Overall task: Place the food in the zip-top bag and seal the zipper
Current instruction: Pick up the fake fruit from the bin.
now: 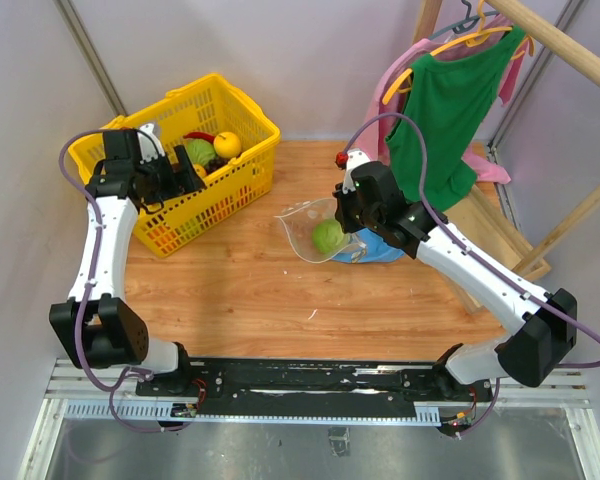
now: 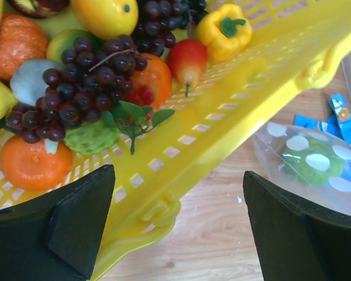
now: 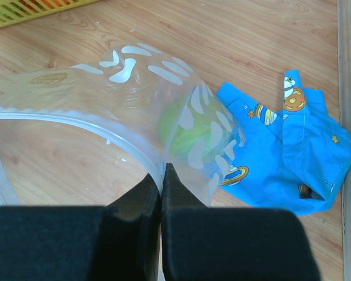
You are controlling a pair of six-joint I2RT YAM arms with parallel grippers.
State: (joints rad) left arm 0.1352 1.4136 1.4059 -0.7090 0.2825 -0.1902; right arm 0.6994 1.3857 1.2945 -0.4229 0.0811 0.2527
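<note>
Looking down from the top camera, the left gripper (image 1: 190, 165) hangs over the yellow mesh basket (image 1: 215, 205) at the far left of the table (image 1: 280, 300). The right gripper (image 1: 342, 218) is at the mouth of the zip-top bag (image 1: 305, 235), which sits mid-table partly on a blue cloth (image 1: 385, 250) with the green cabbage (image 1: 328, 237) already inside.

Left wrist view: fingers spread wide, nothing between them, basket rim right below, and fruit piled in there (purple grapes (image 2: 76, 76), an orange (image 2: 32, 164), a yellow pepper (image 2: 222, 29), more I can't name).

Right wrist view: fingers pressed together, pinching the bag's edge right at the zipper (image 3: 114, 137), the mouth gaping open and the cabbage a green blur through the plastic.
</note>
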